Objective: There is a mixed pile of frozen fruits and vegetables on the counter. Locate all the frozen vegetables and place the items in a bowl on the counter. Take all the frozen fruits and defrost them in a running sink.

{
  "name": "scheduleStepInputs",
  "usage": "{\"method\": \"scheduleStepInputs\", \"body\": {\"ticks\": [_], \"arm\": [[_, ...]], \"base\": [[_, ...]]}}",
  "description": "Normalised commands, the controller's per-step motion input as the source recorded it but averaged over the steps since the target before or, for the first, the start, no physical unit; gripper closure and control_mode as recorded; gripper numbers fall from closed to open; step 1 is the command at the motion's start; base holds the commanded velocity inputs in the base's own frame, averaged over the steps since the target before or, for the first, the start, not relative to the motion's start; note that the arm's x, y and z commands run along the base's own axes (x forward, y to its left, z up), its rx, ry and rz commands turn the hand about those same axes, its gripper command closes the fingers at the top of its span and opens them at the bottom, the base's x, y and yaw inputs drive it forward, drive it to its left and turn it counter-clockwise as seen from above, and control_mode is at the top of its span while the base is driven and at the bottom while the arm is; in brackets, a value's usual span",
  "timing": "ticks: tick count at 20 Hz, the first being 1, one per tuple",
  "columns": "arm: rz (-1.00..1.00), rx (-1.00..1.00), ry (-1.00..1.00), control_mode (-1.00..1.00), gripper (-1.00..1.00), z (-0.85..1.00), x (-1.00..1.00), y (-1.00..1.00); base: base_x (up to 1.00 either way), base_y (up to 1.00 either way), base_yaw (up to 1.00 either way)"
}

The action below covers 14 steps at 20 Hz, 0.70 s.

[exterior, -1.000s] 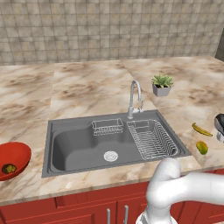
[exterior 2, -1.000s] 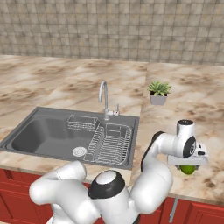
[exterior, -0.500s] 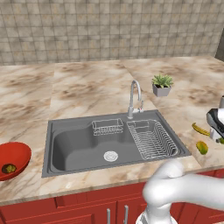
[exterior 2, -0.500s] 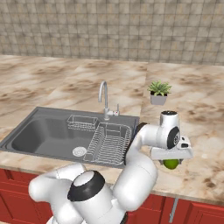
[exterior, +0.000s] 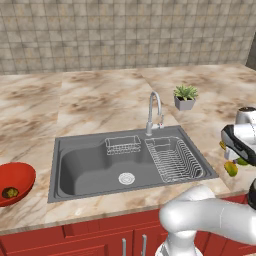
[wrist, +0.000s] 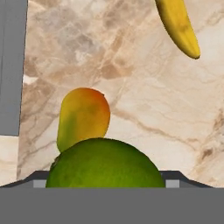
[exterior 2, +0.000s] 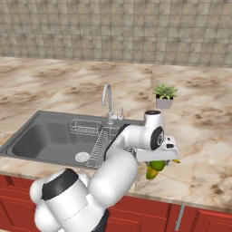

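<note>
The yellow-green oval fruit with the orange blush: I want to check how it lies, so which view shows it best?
The hand view: the oval fruit lies whole and close on the counter, behind a round green item. The left base view shows it small at the arm's edge; the right base view shows it partly hidden under the hand.

Grey-beige tiled wall (exterior: 125, 35) behind, a small potted plant (exterior: 185, 96) before it, red cabinet doors (exterior: 75, 240) with metal handles below
</note>
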Motion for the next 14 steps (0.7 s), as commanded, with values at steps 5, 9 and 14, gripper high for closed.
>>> {"method": "scheduleStepInputs", "body": {"ticks": [5, 9, 14], "arm": [[0.00, 0.05, 0.00, -1.00, 1.00, 0.33, 0.04, 0.26], [0.00, 0.00, 0.00, -1.00, 1.00, 0.19, 0.31, 0.25], [0.00, 0.00, -0.03, -1.00, 1.00, 0.15, 0.43, 0.26]], "base": [[0.00, 0.00, 0.00], [0.00, 0.00, 0.00], [0.00, 0.00, 0.00]]}}
